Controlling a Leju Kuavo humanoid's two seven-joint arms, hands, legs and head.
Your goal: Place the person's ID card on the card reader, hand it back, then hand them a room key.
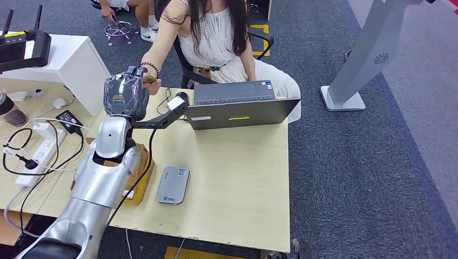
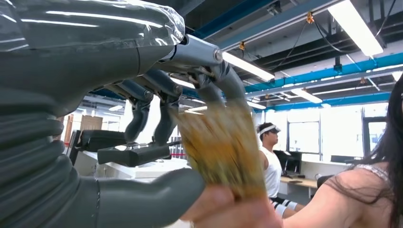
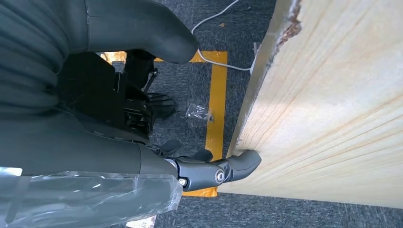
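Observation:
My left hand (image 1: 125, 97) is raised over the table's far left edge, right at the person's outstretched hand (image 1: 152, 82). In the left wrist view my left hand (image 2: 142, 95) is open at a blurred golden-brown card (image 2: 221, 152), while the person's fingers (image 2: 228, 211) grip the card. I cannot tell whether it is the ID card or a room key. The grey card reader (image 1: 173, 184) lies flat on the table with nothing on it. My right hand (image 3: 142, 156) hangs beside the table's edge (image 3: 266, 90), fingers apart and holding nothing.
A person sits behind an open laptop (image 1: 237, 105) at the table's far edge. A brown box (image 1: 141, 178) sits under my left forearm beside the reader. A power strip (image 1: 40, 154) and cables lie at the left. A grey stand (image 1: 356, 70) is on the floor at the right.

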